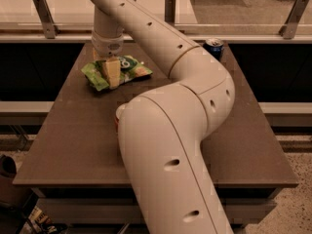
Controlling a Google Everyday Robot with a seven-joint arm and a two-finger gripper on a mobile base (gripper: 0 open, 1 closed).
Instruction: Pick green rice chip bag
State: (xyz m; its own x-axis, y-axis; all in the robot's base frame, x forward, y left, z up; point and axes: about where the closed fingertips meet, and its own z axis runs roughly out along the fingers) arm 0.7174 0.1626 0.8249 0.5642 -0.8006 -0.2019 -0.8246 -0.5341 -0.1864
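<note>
Camera view looks down on the green rice chip bag [130,68], which lies flat on the far left part of the table [73,145], a little in from the table's far edge. The bag is crinkled, light green, with a dark green and white logo facing up and a paler patch toward its right end. Its long side runs roughly across the table.

The gripper [111,72] is right down on the bag, over its left half, with a tan part of it pointing down at the bag. Whether the gripper has closed on the bag or merely rests against it cannot be told from here, as the wrist above hides much of it.

The arm [195,82], cream-white with small dark holes along it, rises from the near side of the table, bends over the table's right half and reaches back to the far left, where the wrist points straight down above the bag.

A can with a white top and a reddish side [118,116] stands near the middle of the table, mostly hidden behind the arm. A blue can [214,47] stands upright at the table's far right corner, well apart from the bag.

Beyond the table's far edge runs a rail with metal posts [45,14].
</note>
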